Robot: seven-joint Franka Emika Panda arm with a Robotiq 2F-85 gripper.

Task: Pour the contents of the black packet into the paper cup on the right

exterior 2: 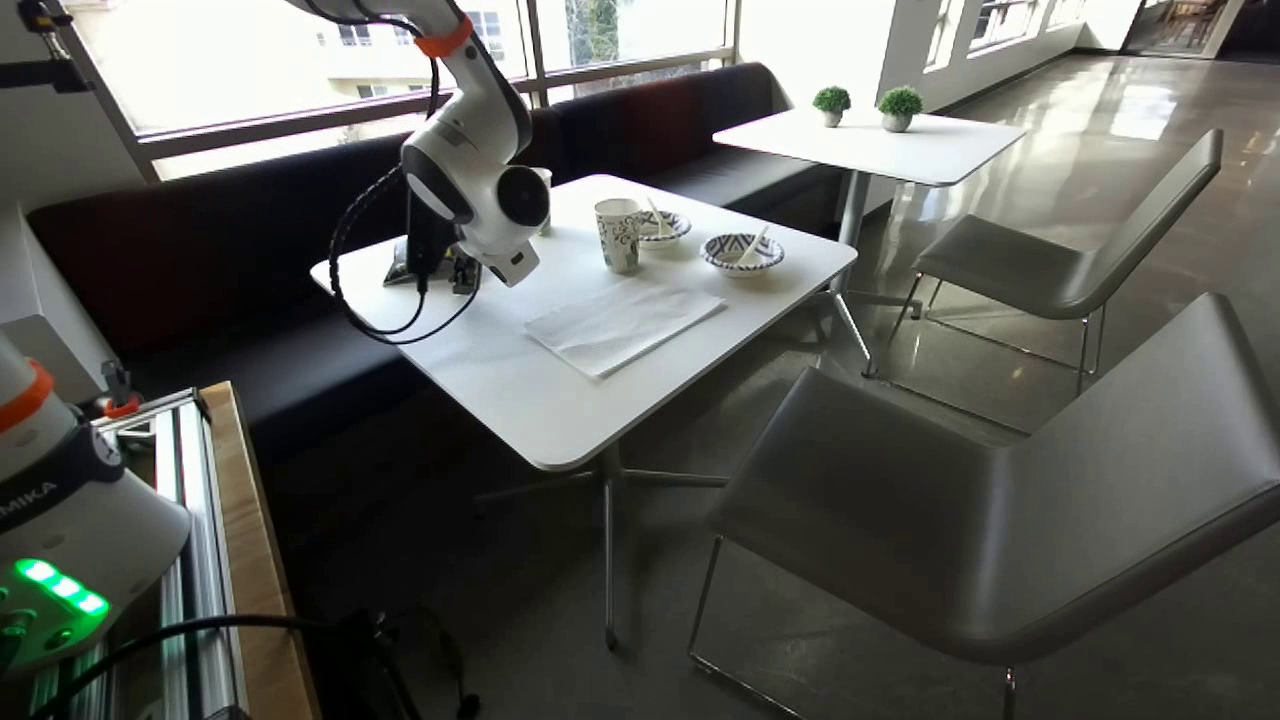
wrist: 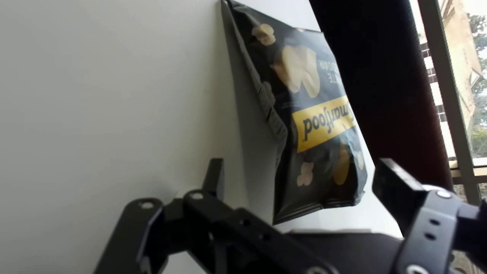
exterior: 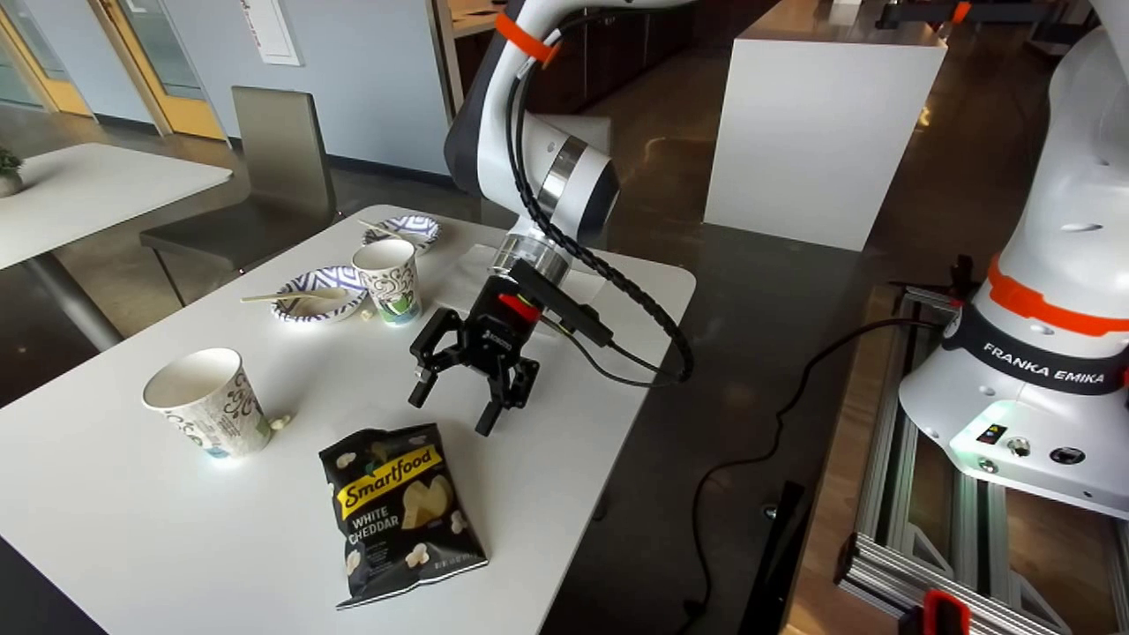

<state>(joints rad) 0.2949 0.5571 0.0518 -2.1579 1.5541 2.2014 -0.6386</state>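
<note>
Two white tables (exterior 2: 500,355), grey chairs (exterior 2: 880,500)

the long bench (exterior 2: 230,245), grey chairs (exterior 2: 920,500) and white tables (exterior 2: 870,148) suggest a shared break area.

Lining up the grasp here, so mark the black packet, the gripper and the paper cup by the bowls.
Black packet (wrist: 317,123): wrist view, on the yellow name band across its front.
Gripper (exterior: 452,414): in an exterior view, midway between its parted fingertips.
Paper cup (exterior 2: 619,238): in an exterior view, on the middle of its patterned side.
</note>
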